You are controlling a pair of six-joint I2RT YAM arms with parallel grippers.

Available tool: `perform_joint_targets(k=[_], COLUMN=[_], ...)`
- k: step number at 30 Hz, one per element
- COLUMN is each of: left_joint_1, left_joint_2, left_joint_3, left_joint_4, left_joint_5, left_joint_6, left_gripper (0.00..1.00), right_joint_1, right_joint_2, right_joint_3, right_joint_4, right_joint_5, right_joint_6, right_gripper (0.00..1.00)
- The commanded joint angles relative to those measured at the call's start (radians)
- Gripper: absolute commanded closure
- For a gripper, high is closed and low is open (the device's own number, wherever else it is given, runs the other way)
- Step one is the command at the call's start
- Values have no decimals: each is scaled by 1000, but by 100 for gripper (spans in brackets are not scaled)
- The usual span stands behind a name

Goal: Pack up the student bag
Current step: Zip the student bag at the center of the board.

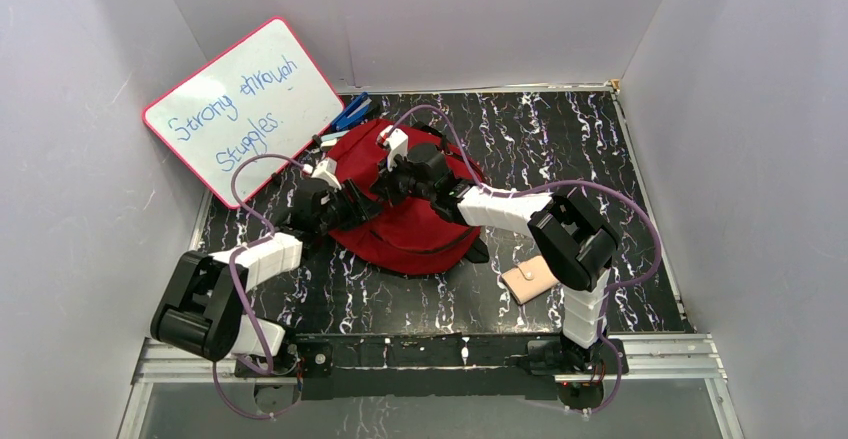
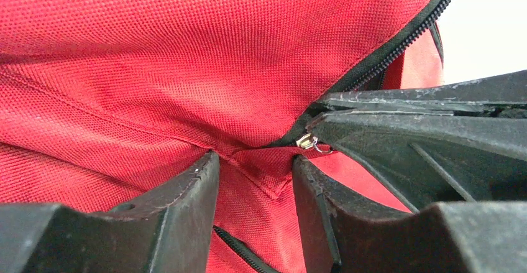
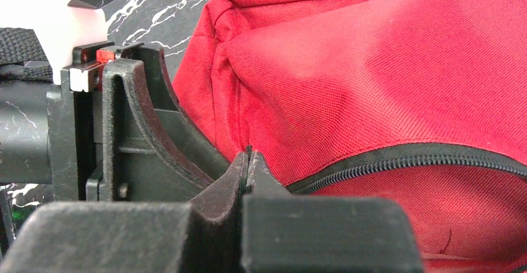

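one whiteboard [image 1: 243, 109] reads "strong through stuggles." — beside the student bag [image 1: 420, 234]

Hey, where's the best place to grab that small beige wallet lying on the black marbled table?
Pinch the small beige wallet across its shorter width, coming straight down from above: it lies flat on the black marbled table, with no raised edge. Probably favour its near-left end, since the right arm's elbow seems to overhang the far-right corner.

- We extend our left arm [image 1: 255, 259] forward and rightward; our left gripper [image 2: 255, 164] has its jaws partly apart.
- Our right gripper [image 3: 248, 161] is fully closed.
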Motion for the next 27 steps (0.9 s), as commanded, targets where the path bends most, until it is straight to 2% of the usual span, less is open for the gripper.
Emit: perform_joint_targets(k=[1,4,9,10,17,27], left_joint_1=[-8,-20,-23,-23,-23,-24], left_joint_2=[15,5,17,18,10,-48], left_joint_3=[41,37,39,35,14,-3], left_joint_4=[20,25,34,38,46,-5], left_joint_5=[-14,-12,2,5,23,25], left_joint_6=[76,89,99,97,89,71], left_gripper=[57,64,97,100,100,100], right_joint_1=[-5,-5,-5,-6,-14,-92], right_joint_2=[-44,-39,-39,-41,-33,-10], right_joint_3=[12,11,5,6,37,56], right_joint_4=[77,76,68,59,-15,21], right_joint_5=[-24,-29,8,31,230,237], right_joint_6=[26,34,22,6,-137,-154], right_gripper=[100,100,100,100,100,100])
